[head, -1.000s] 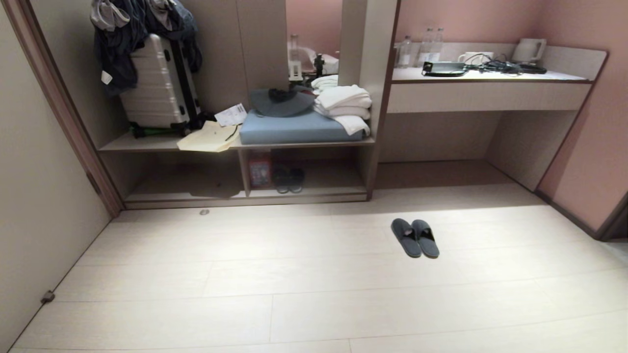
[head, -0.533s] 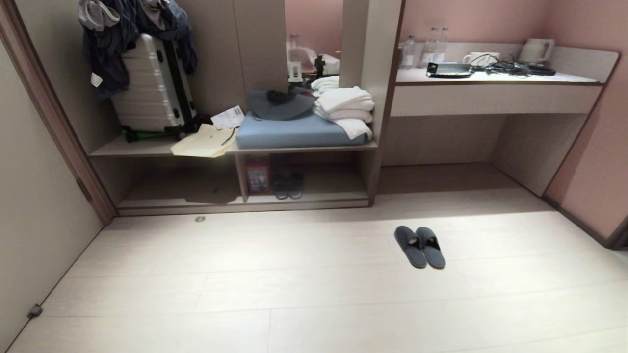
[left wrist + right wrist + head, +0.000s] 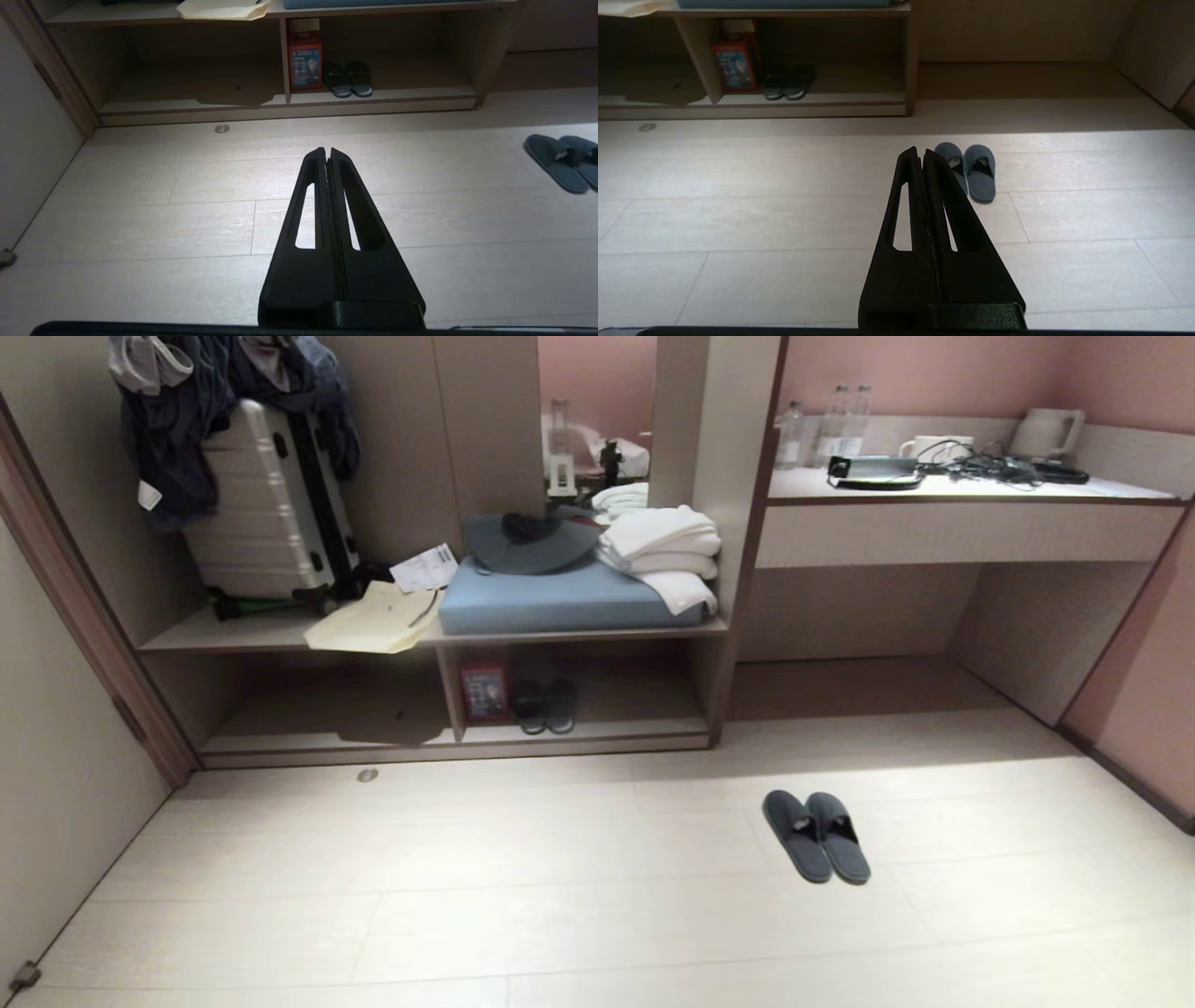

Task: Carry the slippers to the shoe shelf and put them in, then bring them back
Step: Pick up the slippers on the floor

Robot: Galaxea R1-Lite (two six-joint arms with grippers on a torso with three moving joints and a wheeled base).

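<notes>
Print on the red box (image 3: 304, 65) is too small to read.

The whole room looks lower and bigger in the head view than a moment ago, so the camera has moved closer. The slippers (image 3: 817, 835) now sit lower and a bit more to the right. The shoe shelf (image 3: 448, 733) looks nearer too. The slippers lie the same way on the floor (image 3: 560, 915).

matt cloth slippers (image 3: 817, 834), pale wood-look floor (image 3: 560, 896)
</notes>
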